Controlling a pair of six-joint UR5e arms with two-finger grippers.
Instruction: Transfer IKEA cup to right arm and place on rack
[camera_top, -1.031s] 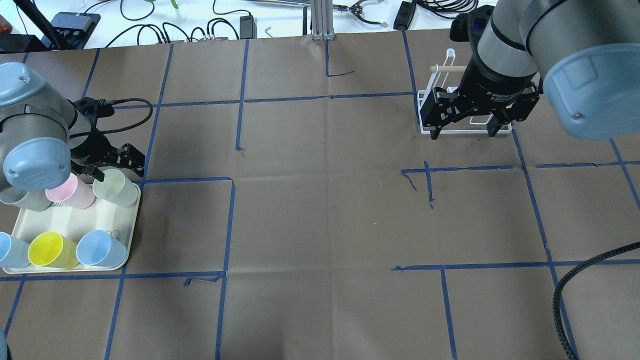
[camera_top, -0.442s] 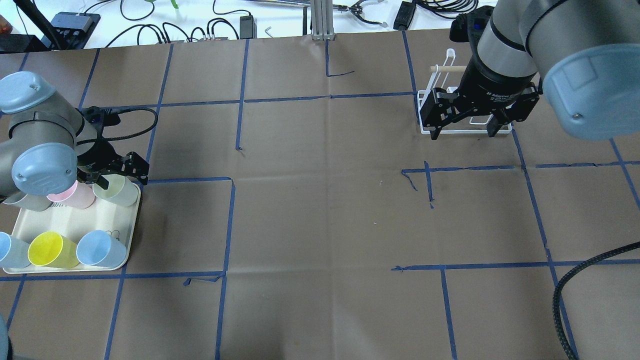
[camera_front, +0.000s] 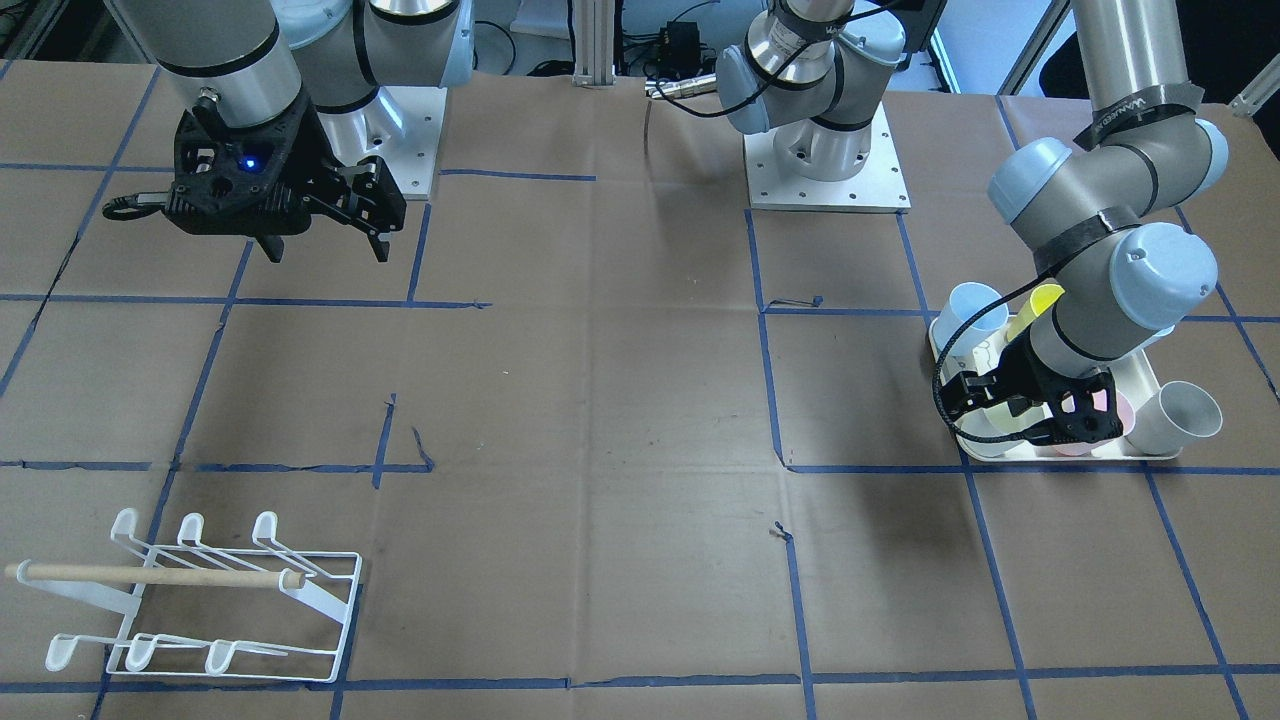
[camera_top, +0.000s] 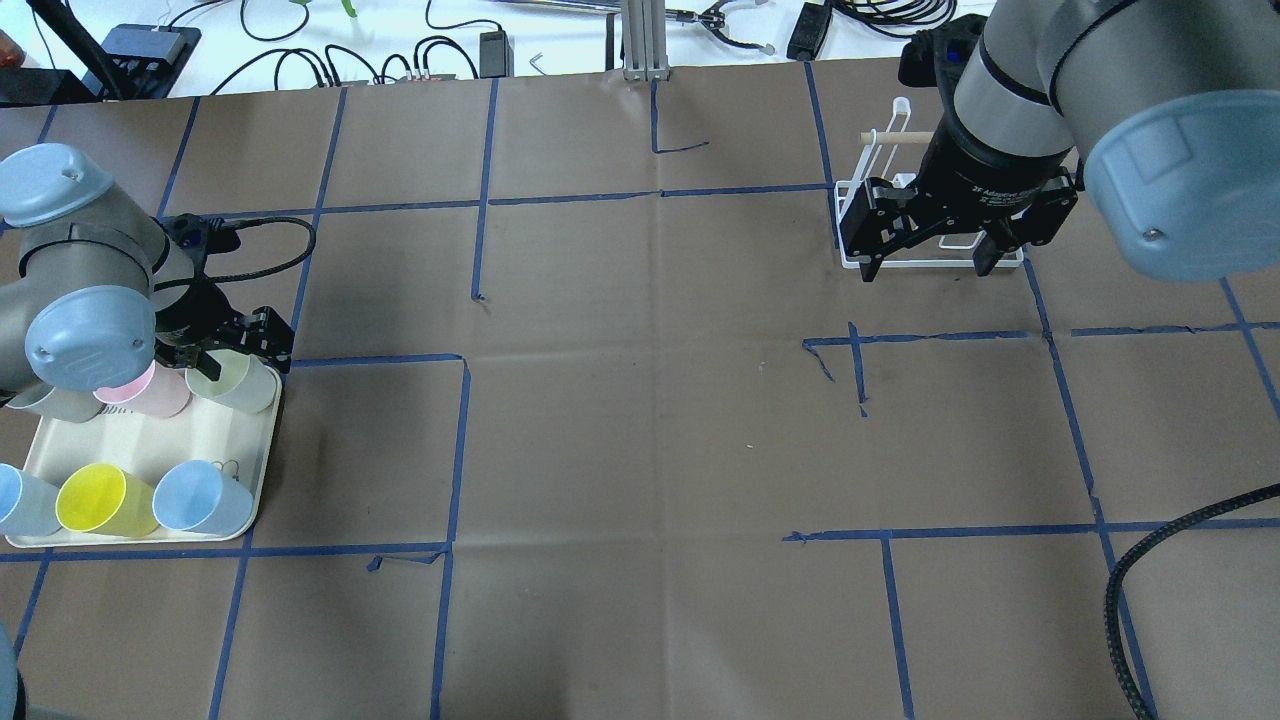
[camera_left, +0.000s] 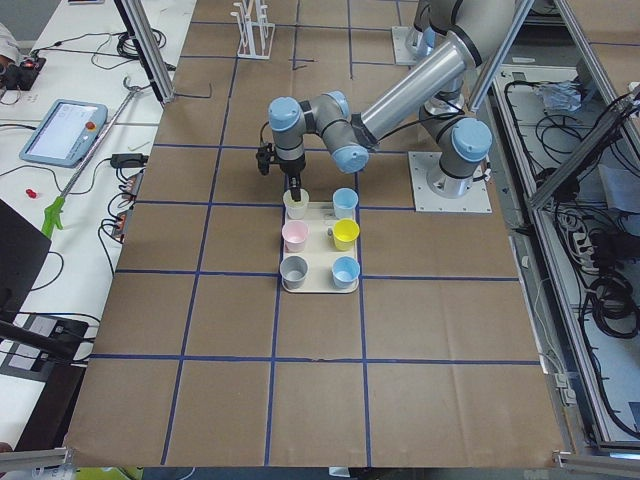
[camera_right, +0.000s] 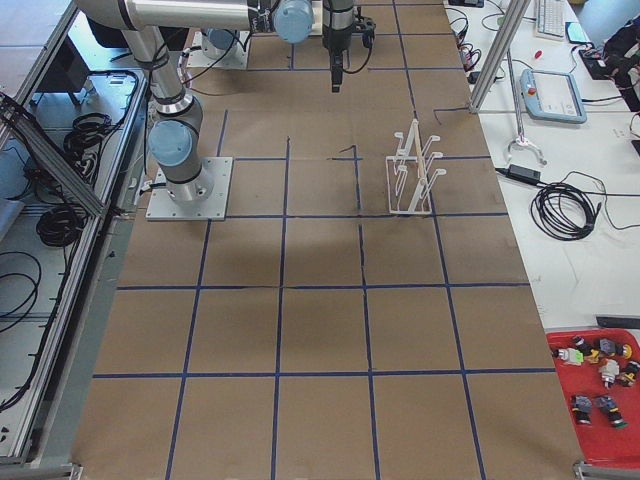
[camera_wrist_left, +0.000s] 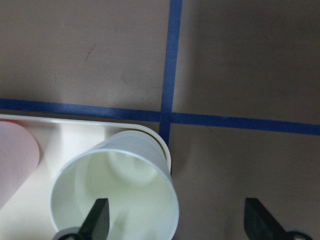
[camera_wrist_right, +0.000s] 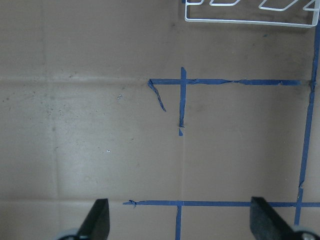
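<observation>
A pale green cup (camera_top: 238, 384) stands upright at the far right corner of the cream tray (camera_top: 200, 440). My left gripper (camera_top: 232, 356) is open right over it. In the left wrist view one fingertip (camera_wrist_left: 97, 217) is inside the cup (camera_wrist_left: 117, 192) and the other is outside, so the jaws straddle its wall. My right gripper (camera_top: 927, 268) is open and empty, held above the table in front of the white wire rack (camera_top: 848, 215). The rack (camera_front: 200, 600) is empty, with a wooden dowel across it.
The tray also holds pink (camera_top: 150, 392), grey (camera_top: 55, 402), yellow (camera_top: 105, 500) and two blue cups (camera_top: 200, 497). The pink cup stands close beside the green one. Blue tape lines cross the brown paper. Cables and tools lie beyond the table's far edge.
My left arm has slightly lowered its gripper over the pale green cup. The right arm has not moved.
</observation>
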